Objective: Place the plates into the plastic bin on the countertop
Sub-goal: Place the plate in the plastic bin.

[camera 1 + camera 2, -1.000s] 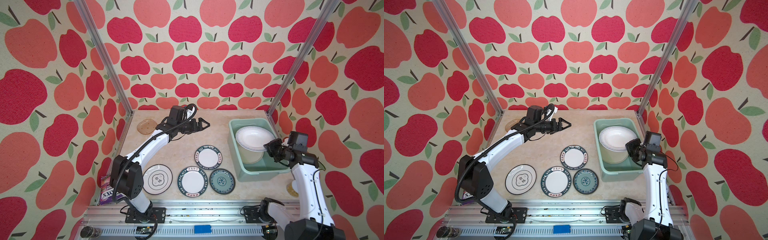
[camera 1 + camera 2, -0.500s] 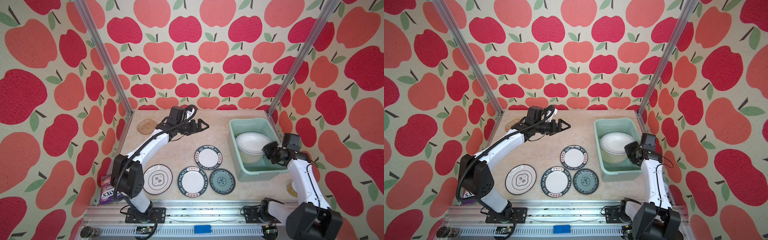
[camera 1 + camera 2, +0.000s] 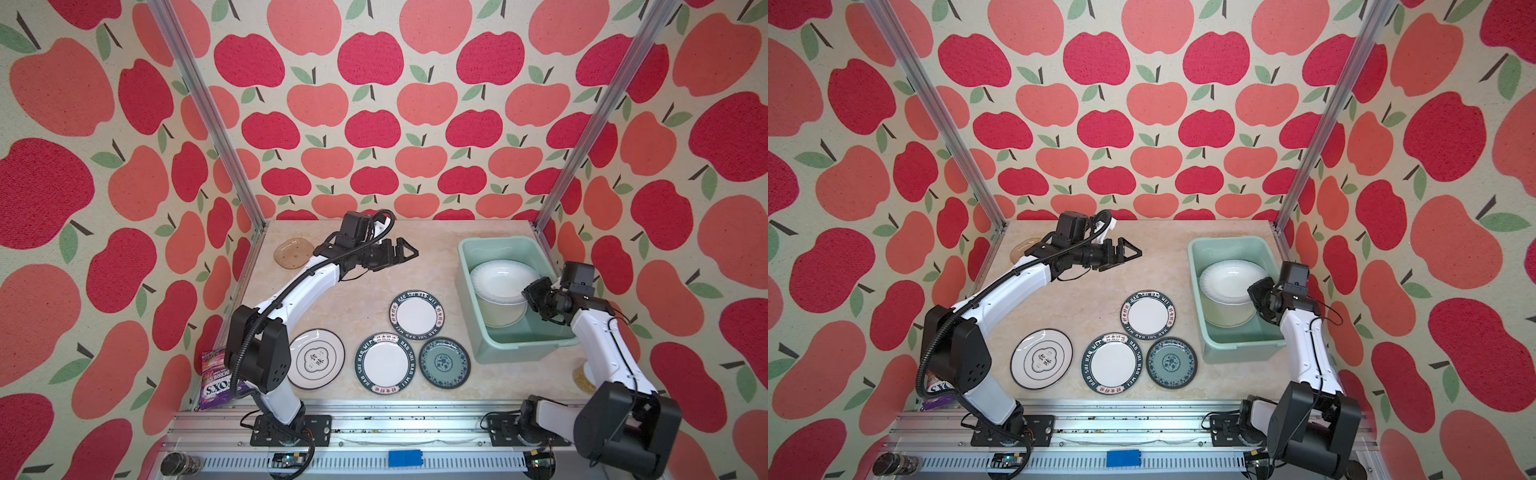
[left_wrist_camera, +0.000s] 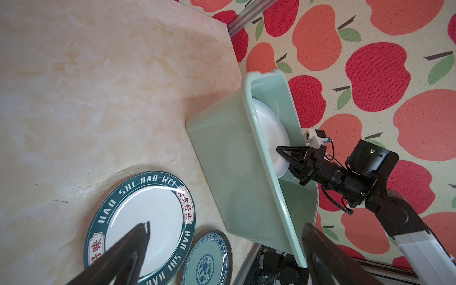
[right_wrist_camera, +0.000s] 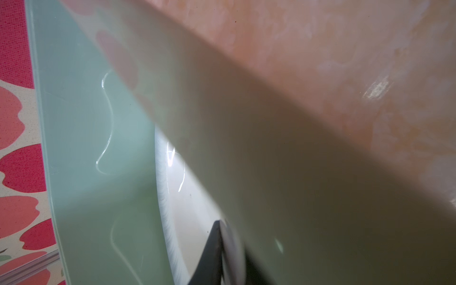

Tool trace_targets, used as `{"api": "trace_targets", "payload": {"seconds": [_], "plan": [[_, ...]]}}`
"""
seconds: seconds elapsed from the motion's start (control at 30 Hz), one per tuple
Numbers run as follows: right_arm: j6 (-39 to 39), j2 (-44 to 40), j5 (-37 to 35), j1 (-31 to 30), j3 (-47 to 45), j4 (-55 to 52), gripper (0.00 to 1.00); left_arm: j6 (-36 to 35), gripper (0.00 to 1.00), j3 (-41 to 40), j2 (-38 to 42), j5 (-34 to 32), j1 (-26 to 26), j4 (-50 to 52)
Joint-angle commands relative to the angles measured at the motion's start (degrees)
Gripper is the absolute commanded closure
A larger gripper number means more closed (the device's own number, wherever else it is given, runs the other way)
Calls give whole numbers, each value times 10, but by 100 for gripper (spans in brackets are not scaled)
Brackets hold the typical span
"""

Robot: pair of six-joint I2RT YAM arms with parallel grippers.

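Gripping the white plate by its rim, the right gripper holds it tilted inside the bin — jaws narrowed on the edge.
The bin sits on the right side of the countertop. Just beside it lie two green-rimmed plates lettered "HAO SHI HAO WEI", with red Chinese characters; a teal plate touches the nearer one. A black-rimmed plate with a Chinese emblem lies near the left arm's base, an amber plate at the back left. The left gripper hovers spread wide and empty above the back centre — well apart from the bin. A purple bag reads "FOX'S BERRIES".
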State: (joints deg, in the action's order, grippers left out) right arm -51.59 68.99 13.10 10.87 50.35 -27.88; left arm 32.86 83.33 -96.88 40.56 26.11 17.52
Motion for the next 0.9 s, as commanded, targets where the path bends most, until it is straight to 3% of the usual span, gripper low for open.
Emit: {"api": "trace_targets", "payload": {"seconds": [0.0, 0.47, 0.87], "plan": [[-4, 12, -17, 3, 16, 14, 100, -13, 1, 22, -11, 8, -3, 14], [96, 29, -68, -21, 25, -39, 100, -13, 1, 25, -15, 9, 2, 17], [100, 60, -67, -38, 31, -27, 100, -14, 1, 27, -16, 8, 4, 20]]}}
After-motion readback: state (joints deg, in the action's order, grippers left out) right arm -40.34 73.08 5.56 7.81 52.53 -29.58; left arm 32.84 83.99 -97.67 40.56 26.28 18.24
